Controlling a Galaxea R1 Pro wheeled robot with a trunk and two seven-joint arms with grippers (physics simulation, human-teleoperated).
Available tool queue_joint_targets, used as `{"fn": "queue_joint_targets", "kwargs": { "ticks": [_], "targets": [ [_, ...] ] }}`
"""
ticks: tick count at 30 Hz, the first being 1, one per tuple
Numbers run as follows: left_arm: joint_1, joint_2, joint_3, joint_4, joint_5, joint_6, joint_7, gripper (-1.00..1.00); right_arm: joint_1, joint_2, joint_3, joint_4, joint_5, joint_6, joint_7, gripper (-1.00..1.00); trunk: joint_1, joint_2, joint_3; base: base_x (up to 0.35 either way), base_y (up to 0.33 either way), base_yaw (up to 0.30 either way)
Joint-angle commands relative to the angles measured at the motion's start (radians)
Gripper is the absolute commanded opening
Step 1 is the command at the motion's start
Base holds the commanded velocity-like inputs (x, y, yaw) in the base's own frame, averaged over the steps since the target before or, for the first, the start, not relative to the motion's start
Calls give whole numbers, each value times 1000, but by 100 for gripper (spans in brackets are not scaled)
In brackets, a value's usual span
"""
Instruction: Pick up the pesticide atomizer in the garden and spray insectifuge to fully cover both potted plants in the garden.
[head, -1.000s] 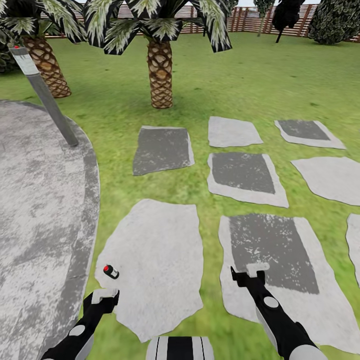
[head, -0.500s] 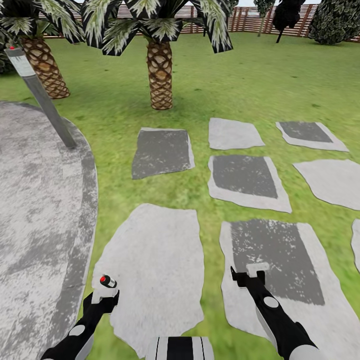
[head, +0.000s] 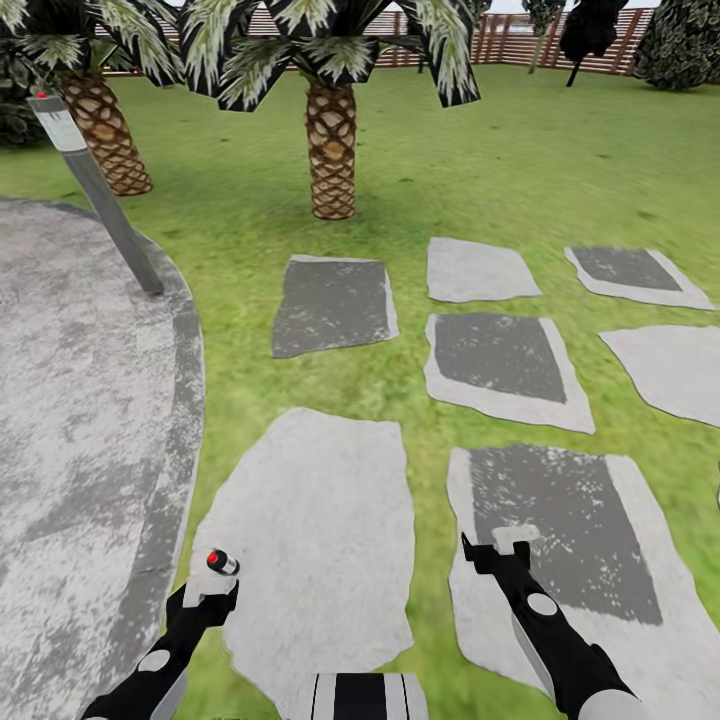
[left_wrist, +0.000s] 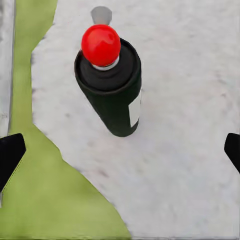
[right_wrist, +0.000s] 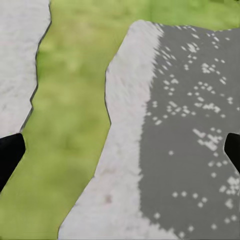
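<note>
While your left pincer hung wide open and empty, the pesticide atomizer stood upright on the pale stepping stone at its 12 o'clock, probably light, rigid and slick, best gripped around its dark body.

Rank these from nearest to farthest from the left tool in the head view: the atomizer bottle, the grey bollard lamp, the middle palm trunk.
1. The small dark bottle with a red top, standing on the pale stepping stone just ahead of the left tool.
2. The tall grey bollard lamp, far ahead at the paved circle's edge.
3. The scaly brown palm trunk, farther back on the lawn.
</note>
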Motion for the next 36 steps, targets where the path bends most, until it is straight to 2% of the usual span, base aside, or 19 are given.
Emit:
{"fn": "queue_joint_targets", "kwargs": {
  "ticks": [1,12,17,20,36],
  "targets": [
    [-1,0,1,1,3,-3,0,100,0,-1,0,0,6,-2,0,100,0,0,-1,0,0,227],
    [0,-1,1,2,3,-5,-1,100,0,-1,0,0,6,-2,0,100,0,0,-2,0,0,28],
    [2,-3,1,1,3,-7,-1,100,0,-1,0,0,6,-2,0,100,2,-1,-28,0,0,0],
    [2,-3,1,1,3,-7,-1,100,0,-1,0,0,6,-2,0,100,2,-1,-33,0,0,0],
    [1,-6,2,1,3,-6,-1,100,0,-1,0,0,6,-2,0,100,2,-1,-35,68,0,0]
  ]
}}
